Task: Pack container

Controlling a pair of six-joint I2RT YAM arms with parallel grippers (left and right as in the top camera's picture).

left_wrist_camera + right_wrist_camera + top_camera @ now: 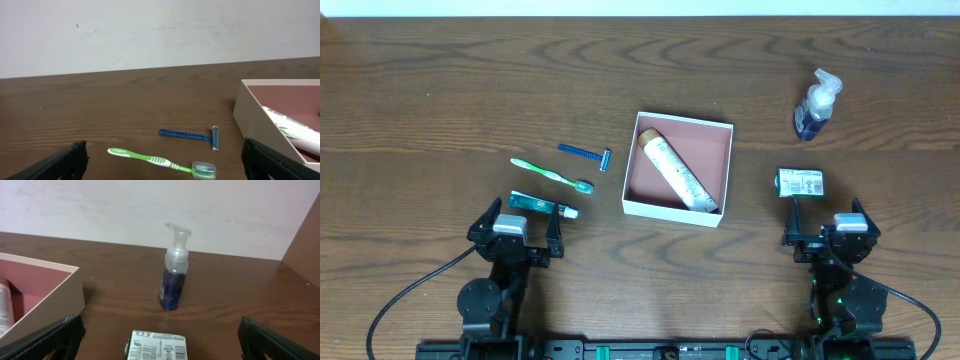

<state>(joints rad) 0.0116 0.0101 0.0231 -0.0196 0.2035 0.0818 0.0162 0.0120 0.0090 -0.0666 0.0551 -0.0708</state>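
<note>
The container [724, 171], a shallow white box with a pink-brown inside, sits mid-table and holds a cream tube [677, 173]; it also shows in the left wrist view [250, 112] and the right wrist view [60, 287]. Left of it lie a blue razor [585, 152], a green toothbrush [552, 175] and a small green-white tube [542, 205]. A green-white packet [801, 183] and a blue pump bottle [816, 106] are to its right. My left gripper [518, 238] is open and empty near the front edge. My right gripper [828, 232] is open and empty just in front of the packet [157, 346].
The razor [192, 135] and toothbrush [160, 161] lie ahead of the left jaws. The pump bottle [173, 282] stands upright beyond the packet. A pale wall borders the table's far edge. Cables run from both grippers at the front.
</note>
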